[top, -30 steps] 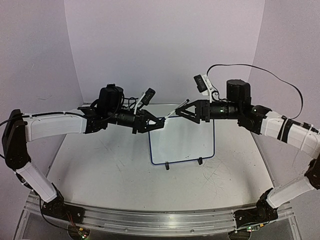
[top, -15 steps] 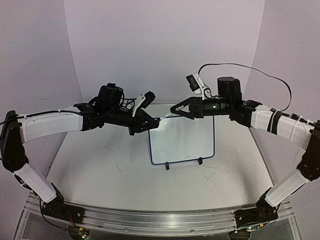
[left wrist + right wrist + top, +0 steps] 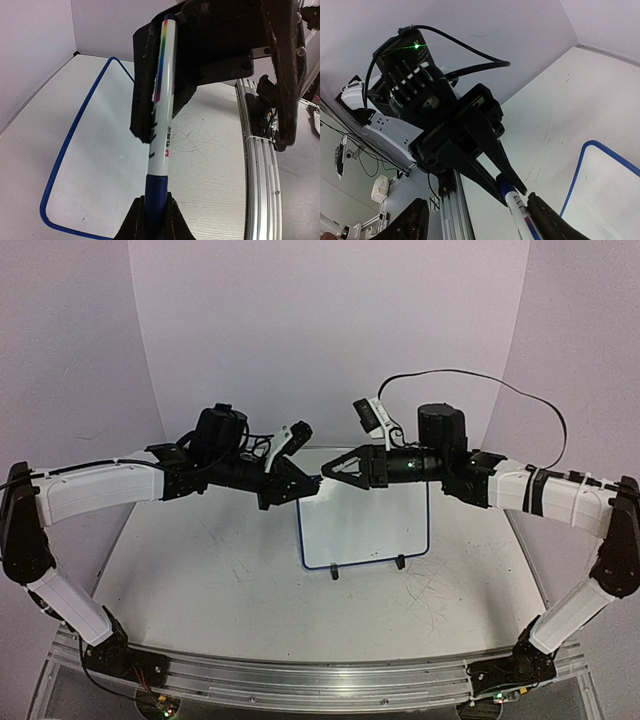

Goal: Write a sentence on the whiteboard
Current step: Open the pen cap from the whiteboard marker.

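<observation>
From bases at the near edge of the desk [image 3: 220, 580], the left arm [image 3: 100, 495] and right arm [image 3: 545, 495] rise with elbows out, forearms level and pointing inward. They meet over the whiteboard [image 3: 365, 525], which stands propped mid-desk. The left fingers [image 3: 134, 222] are clamped on the blue end of a marker [image 3: 162, 100]. The right fingers [image 3: 545, 222] straddle its other end, apart.

a robotics lab: plain backdrop walls [image 3: 330, 330], aluminium mounting rail [image 3: 320, 677], white table [image 3: 220, 560].
</observation>
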### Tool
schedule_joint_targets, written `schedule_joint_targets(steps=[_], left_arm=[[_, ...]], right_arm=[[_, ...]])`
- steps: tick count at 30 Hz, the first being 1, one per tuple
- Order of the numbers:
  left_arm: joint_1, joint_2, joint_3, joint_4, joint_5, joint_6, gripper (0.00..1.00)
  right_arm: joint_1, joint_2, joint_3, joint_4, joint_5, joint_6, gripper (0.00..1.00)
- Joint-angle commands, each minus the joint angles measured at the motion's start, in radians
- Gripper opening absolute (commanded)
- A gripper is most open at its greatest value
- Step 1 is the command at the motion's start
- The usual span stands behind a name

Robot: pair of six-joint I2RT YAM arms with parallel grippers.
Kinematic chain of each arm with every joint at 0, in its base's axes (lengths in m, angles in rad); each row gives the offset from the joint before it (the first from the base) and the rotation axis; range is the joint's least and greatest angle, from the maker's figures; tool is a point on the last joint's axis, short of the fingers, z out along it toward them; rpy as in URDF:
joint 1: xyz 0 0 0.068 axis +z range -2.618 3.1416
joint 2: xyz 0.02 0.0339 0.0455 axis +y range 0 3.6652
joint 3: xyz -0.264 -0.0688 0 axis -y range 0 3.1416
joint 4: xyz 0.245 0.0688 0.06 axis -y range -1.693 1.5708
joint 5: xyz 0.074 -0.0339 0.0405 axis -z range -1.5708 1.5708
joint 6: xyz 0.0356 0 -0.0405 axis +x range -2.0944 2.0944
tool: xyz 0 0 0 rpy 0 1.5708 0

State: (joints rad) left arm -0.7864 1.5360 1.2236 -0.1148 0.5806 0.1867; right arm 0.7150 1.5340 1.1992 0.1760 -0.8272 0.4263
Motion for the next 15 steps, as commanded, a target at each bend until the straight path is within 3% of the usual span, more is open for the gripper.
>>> schedule_joint_targets(steps=[1, 15], left_arm=[[-0.010, -0.022, 0.042, -0.004, 0.013, 0.015, 0.00], [-0.011, -0.063, 0.029, -0.086, 0.022, 0.053, 0.00]], right_arm=[[0.012, 0.023, 0.018, 0.053, -0.005, 0.007, 0.67], [-0.041, 0.026, 0.058, -0.089, -0.148, -0.068, 0.68]])
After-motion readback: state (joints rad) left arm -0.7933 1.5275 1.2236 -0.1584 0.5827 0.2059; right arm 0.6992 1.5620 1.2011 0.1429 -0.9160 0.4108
